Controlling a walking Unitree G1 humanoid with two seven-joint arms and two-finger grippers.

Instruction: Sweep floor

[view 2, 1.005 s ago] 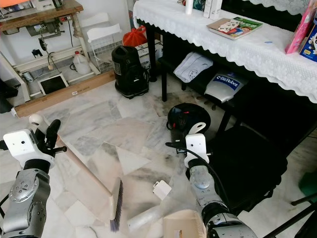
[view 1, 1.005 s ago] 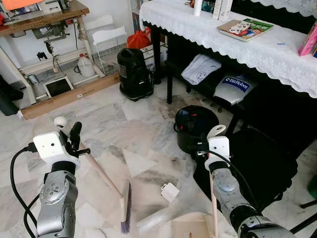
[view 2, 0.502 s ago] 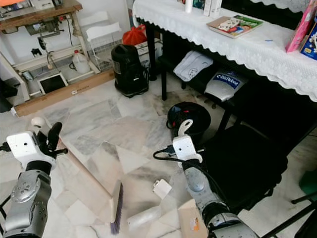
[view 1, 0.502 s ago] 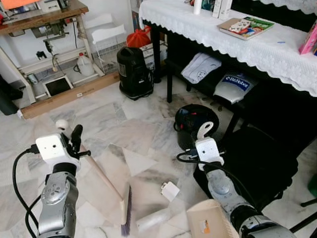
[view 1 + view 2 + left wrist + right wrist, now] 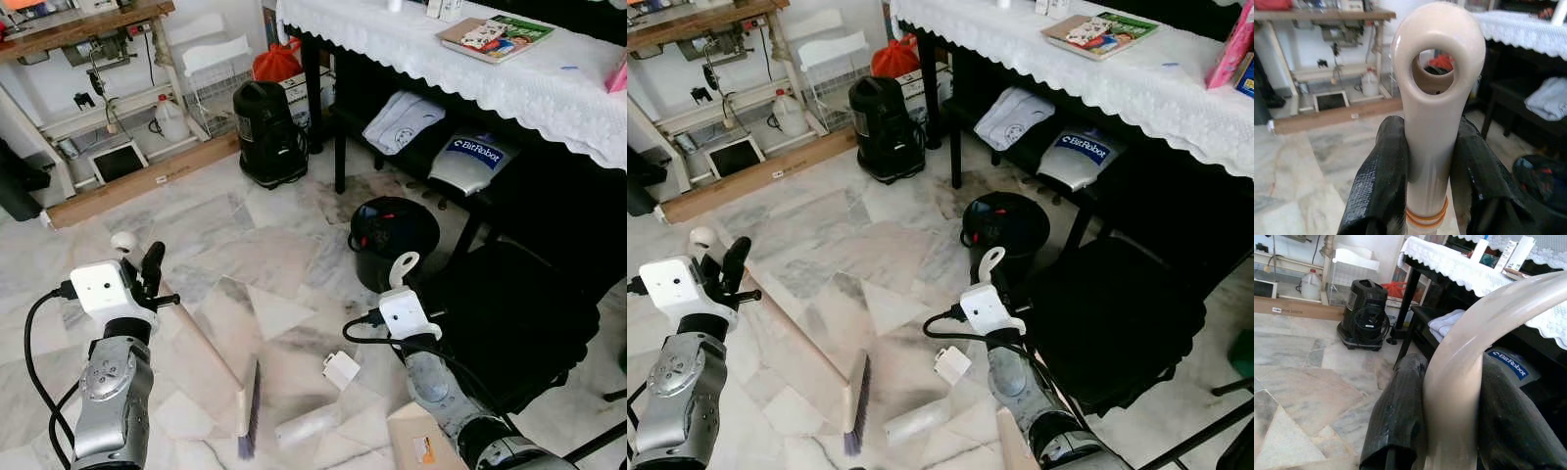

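Left end effector (image 5: 1427, 171) clamped on broom handle (image 5: 206, 338) near its looped top, fingers (image 5: 1381, 181) pressing both sides. Broom head (image 5: 248, 409) down on marble floor (image 5: 265, 259), bristles just beside crumpled white plastic (image 5: 307, 427). Small white box (image 5: 341, 369) near, btwn broom head & right arm. Right end effector (image 5: 1449, 396) closed on dustpan handle (image 5: 404, 266); beige dustpan (image 5: 423, 446) low at front edge. Black bin (image 5: 394, 235) behind, next to dark chair (image 5: 514, 304) w/ white-clothed worktop (image 5: 490, 83) beyond.
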